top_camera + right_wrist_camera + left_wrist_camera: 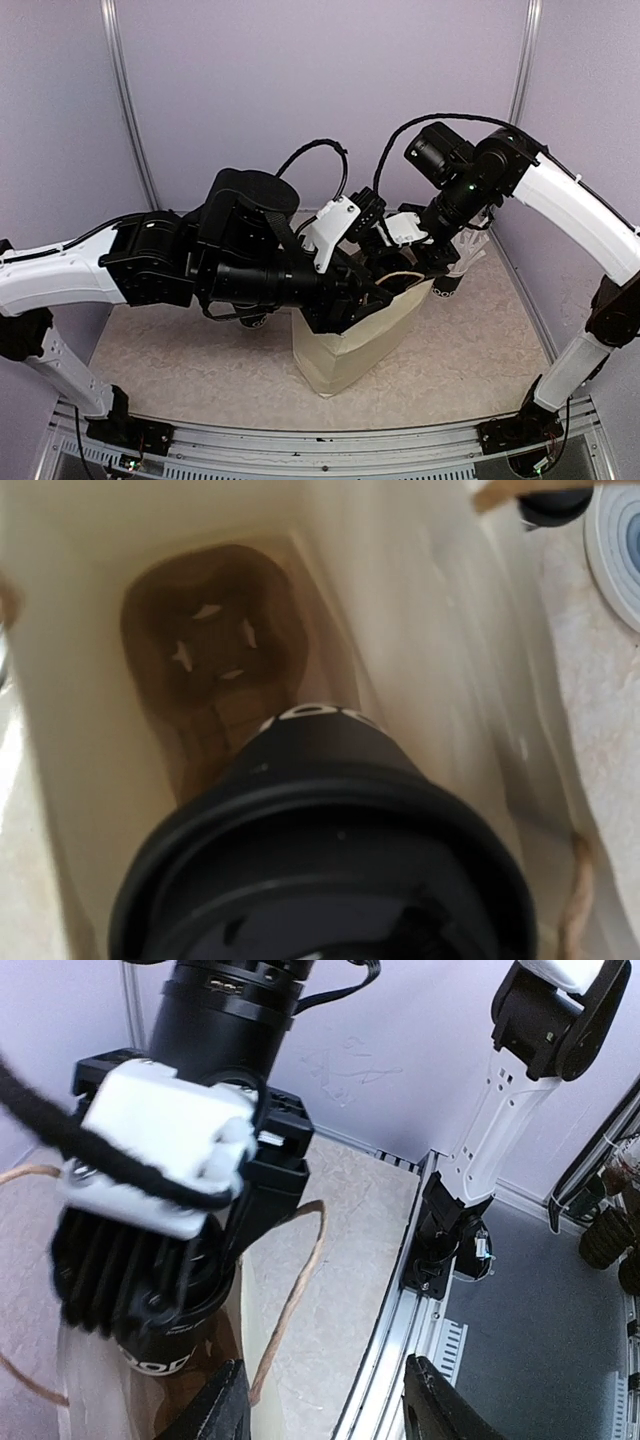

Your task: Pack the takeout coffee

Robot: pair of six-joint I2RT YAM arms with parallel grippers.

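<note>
A black lidded takeout coffee cup [320, 870] with white lettering fills the right wrist view. It hangs inside the open cream paper bag [400, 600], above a brown cup carrier [215, 650] on the bag's floor. My right gripper [395, 268] is shut on the cup's top; the left wrist view shows that grip [150, 1290] and the cup's lettering [160, 1360]. My left gripper [330, 1410] is open, with one finger [225, 1405] at the bag's rim [243, 1330]. In the top view it [370, 295] is at the bag's mouth [345, 350]. The second coffee cup is partly hidden in the top view.
A black cup with white straws [447, 285] stands just behind the bag on the right. A round pale blue-white object [615, 540] lies outside the bag. The bag's twine handle [290, 1300] hangs over its side. The table's metal rail [400, 1320] and the right arm's base [450, 1230] are close.
</note>
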